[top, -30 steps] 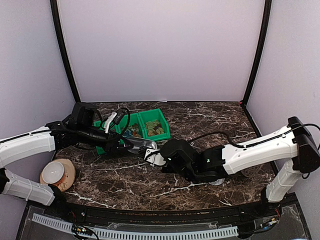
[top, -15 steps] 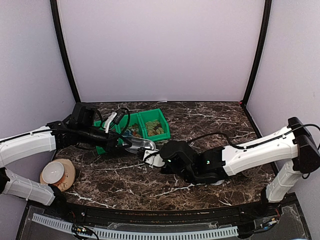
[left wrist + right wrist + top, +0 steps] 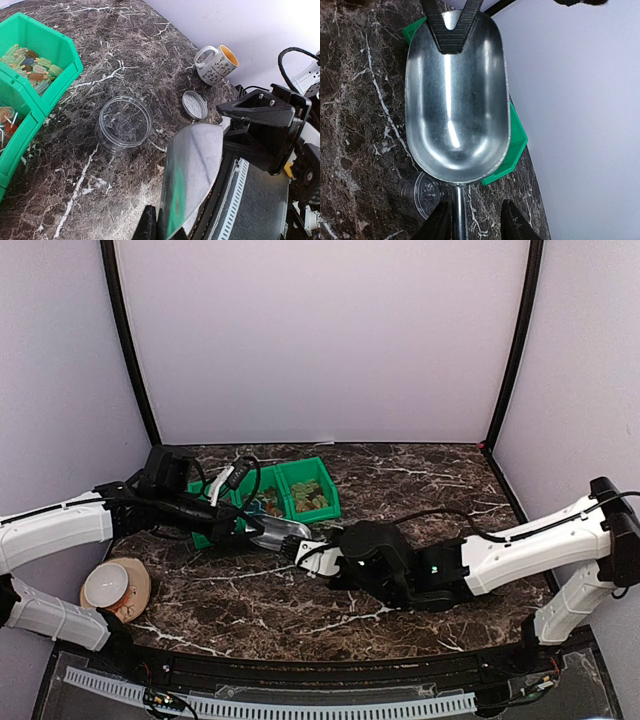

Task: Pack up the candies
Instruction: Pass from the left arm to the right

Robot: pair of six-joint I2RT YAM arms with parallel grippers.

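Observation:
The candies (image 3: 30,62) lie in a green three-compartment bin (image 3: 67,75), which also shows at the back left in the top view (image 3: 330,502). My left gripper (image 3: 256,527) is shut on the front rim of a metal scoop (image 3: 285,531), held in the air beside the bin. In the right wrist view the scoop bowl (image 3: 455,95) is empty. Its handle (image 3: 457,215) runs between the spread fingers of my right gripper (image 3: 475,210), close to the left finger (image 3: 440,222). A clear round tub (image 3: 122,122) stands open on the table below.
The tub's lid (image 3: 194,105) lies next to a patterned mug (image 3: 216,62) with a yellow inside. A wooden disc with a white object (image 3: 112,587) sits at the near left. The right arm (image 3: 480,555) stretches low across the table's middle.
The right arm has shifted a little to the right and its gripper has let go of the scoop's handle. The left arm and the scoop have hardly moved.

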